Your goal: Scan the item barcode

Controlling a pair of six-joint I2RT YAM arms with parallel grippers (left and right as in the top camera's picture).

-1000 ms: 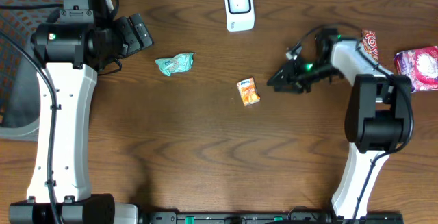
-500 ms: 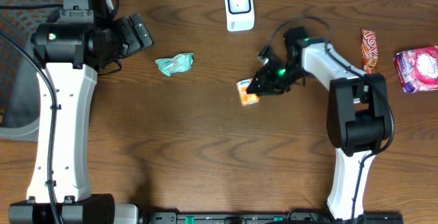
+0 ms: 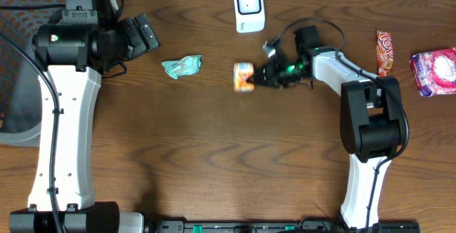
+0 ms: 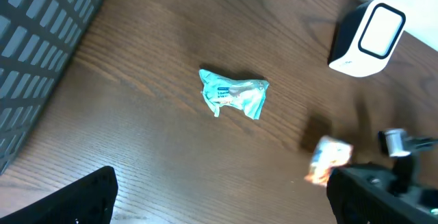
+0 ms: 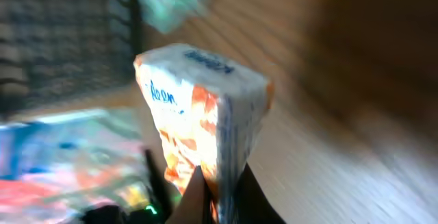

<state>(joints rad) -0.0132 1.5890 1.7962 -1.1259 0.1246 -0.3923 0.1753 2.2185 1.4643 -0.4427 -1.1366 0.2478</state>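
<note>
Packet [image 3: 244,76] sits clamped in the shut right claw [image 3: 256,78], poking out past its tips toward the table's [image 3: 214,154] left edge.

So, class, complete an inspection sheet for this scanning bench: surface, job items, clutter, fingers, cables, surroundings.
Surface: dark wooden table, no spills seen.
Job's things: orange packet held in front of the white scanner, apart from it; barcode not visible.
Clutter: teal wrapper left of centre; red striped bar and pink packet at the right edge.
Fingers: left fingers open, empty; right fingers shut on the orange packet.
Cables: black cable looped over the right arm.
Surroundings: grey mesh basket at the left.
</note>
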